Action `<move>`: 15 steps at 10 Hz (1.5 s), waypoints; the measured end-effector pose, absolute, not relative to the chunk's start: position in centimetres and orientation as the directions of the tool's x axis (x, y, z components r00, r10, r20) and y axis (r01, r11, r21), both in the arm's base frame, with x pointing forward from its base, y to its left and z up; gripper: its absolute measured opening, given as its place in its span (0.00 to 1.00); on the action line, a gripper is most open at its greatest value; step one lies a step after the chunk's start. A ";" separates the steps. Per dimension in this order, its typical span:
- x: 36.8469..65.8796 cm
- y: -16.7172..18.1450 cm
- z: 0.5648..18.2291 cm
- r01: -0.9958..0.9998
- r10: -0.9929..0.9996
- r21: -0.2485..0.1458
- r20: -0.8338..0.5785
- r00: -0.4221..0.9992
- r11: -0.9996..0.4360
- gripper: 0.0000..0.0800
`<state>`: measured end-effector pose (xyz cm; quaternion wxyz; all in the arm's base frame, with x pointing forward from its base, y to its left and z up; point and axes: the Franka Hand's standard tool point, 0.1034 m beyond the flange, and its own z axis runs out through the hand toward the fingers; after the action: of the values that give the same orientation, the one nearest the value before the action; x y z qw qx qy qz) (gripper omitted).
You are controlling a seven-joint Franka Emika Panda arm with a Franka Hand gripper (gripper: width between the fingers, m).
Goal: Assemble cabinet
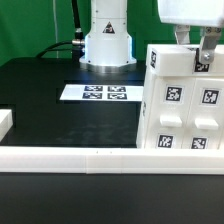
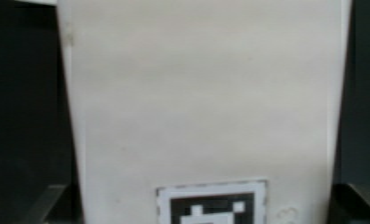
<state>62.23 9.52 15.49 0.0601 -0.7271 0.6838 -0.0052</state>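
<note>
Here, one cabinet (image 1: 183,100) stands upright on the black table (image 1: 40,95), toward the exterior view's right, just behind the long white border rail (image 1: 90,158) that runs across the front. Five square tags show on its facing side, counted from the exterior view: one on the upper corner and four lower down. The gripper (image 1: 197,50) sits at the cabinet's top edge, its fingers (image 1: 205,52) clamped on the panel there. In the wrist view, one white panel fills the frame, bearing one tag (image 2: 212,208). One marker board (image 1: 97,93) with four tags lies flat before the arm's base (image 1: 106,40), well apart from the cabinet.
</note>
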 end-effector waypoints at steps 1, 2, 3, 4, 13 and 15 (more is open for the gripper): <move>62.2 9.9 15.4 -0.996 -0.995 -0.088 -0.096 -0.005 0.014 0.94; 62.2 9.7 15.5 -0.995 -0.994 -0.094 -0.095 0.051 -0.042 0.99; 62.3 9.8 15.7 -0.995 -0.993 -0.097 -0.105 0.046 -0.036 1.00; 62.4 10.0 16.4 -0.994 -0.990 -0.108 -0.130 0.045 -0.031 1.00; 62.7 11.1 17.3 -0.859 -0.858 -0.137 -0.088 0.506 -0.493 1.00; 63.0 11.2 17.6 -0.757 -0.758 -0.152 -0.063 0.649 -0.635 1.00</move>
<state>62.95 11.21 17.60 0.0826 -0.9042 0.4190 -0.0034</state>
